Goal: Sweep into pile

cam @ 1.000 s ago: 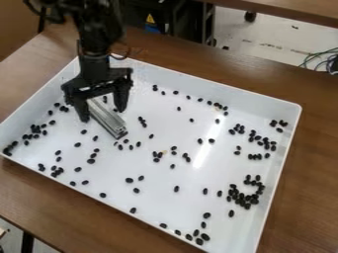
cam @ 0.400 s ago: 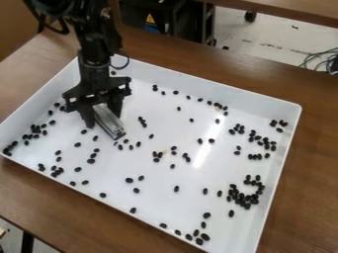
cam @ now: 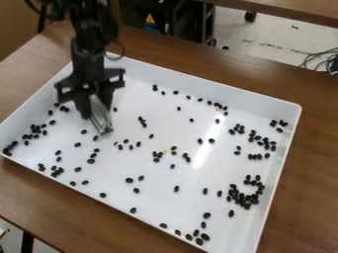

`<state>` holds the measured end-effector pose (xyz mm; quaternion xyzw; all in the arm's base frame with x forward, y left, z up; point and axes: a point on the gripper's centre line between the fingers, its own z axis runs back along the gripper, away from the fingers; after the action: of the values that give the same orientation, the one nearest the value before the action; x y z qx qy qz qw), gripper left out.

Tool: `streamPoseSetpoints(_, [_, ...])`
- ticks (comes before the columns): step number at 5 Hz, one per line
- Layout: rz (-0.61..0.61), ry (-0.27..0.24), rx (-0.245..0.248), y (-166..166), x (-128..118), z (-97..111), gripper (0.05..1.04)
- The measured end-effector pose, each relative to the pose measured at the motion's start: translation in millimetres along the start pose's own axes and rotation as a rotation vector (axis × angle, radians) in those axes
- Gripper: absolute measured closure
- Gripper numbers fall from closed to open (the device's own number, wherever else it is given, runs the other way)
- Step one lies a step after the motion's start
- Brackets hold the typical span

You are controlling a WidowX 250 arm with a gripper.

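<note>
The gripper (cam: 96,106) hangs over the upper left part of the white tray (cam: 296,111), shut on a short grey metal bar (cam: 101,118). The bar slants down and to the right from between the fingers, its free end near the tray floor. Black beans (cam: 243,197) lie scattered over the tray. The densest group is at the right side, with smaller clusters at the left edge and near the bottom corner. A few beans (cam: 125,143) lie just to the lower right of the bar's end.
The tray's raised walls enclose the work area on a brown wooden table (cam: 316,197). Behind the table stand a dark cabinet (cam: 155,12) and another table's edge (cam: 290,11). Cables (cam: 323,59) are at the upper right.
The gripper's fingers have closed around the bar. Gripper and bar have then moved a little left and up, and the bar has turned steeper. The beans in view look unmoved.
</note>
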<state>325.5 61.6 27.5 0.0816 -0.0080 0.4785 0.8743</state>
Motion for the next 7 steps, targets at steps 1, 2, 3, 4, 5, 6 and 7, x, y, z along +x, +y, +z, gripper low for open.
streamPoseSetpoints(1, [-0.169, -0.016, -0.086, -14, -20, 27, 0.722])
streamPoseSetpoints(2, [-0.41, -0.027, -0.148, -40, -59, 35, 0.722])
streamPoseSetpoints(3, [-0.666, -0.016, -0.188, -64, -102, 43, 0.722])
streamPoseSetpoints(4, [-0.906, -0.016, -0.218, -88, -142, 41, 0.722])
streamPoseSetpoints(5, [-1.163, 0.007, -0.248, -95, -176, 41, 0.722])
streamPoseSetpoints(6, [-1.395, 0.107, -0.208, -96, -188, 32, 0.722])
streamPoseSetpoints(7, [-1.509, 0.173, -0.167, -98, -191, 23, 0.722])
